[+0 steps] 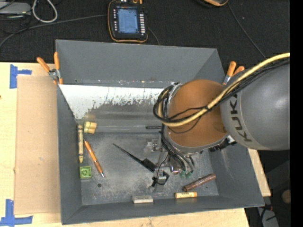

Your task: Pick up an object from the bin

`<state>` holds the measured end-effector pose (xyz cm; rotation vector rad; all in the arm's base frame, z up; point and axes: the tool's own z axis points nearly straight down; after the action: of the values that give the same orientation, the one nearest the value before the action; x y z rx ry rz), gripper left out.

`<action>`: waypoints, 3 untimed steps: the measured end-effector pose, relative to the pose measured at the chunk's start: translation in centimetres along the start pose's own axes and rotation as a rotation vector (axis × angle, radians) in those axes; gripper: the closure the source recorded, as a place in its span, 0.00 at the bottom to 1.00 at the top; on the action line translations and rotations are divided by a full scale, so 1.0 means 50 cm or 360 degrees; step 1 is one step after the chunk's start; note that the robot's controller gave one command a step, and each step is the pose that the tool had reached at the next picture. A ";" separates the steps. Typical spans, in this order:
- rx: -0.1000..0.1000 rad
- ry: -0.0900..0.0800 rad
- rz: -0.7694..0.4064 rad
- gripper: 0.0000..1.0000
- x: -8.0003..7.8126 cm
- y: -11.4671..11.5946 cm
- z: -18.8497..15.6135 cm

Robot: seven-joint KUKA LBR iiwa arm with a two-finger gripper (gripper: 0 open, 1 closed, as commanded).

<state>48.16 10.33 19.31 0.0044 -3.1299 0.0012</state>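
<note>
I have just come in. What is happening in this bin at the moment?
The robot arm reaches in from the view's right, and its gripper is low over the floor of the grey bin, towards the front. It is at the thick end of a thin black pointed tool, with a brown stick lying close beside it. Whether anything is held cannot be told. An orange pencil and a small green block lie apart at the view's left.

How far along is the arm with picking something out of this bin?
Done: the gripper is low over the bin floor, right of centre, by the thin black pointed stick. In hand: nothing visibly lifted; whether it grips anything is unclear. Left: grasp and lift. The orange pencil, green block and brown stick lie untouched.
</note>
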 end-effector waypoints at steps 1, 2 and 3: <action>-0.0002 -0.0014 0.0008 0.00 -0.004 -0.002 -0.008; -0.0004 -0.0009 0.0405 0.00 -0.074 -0.044 0.211; -0.0009 -0.0019 0.0571 0.00 -0.114 -0.070 0.246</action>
<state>53.71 6.86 6.94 -0.5566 -3.0926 -0.0048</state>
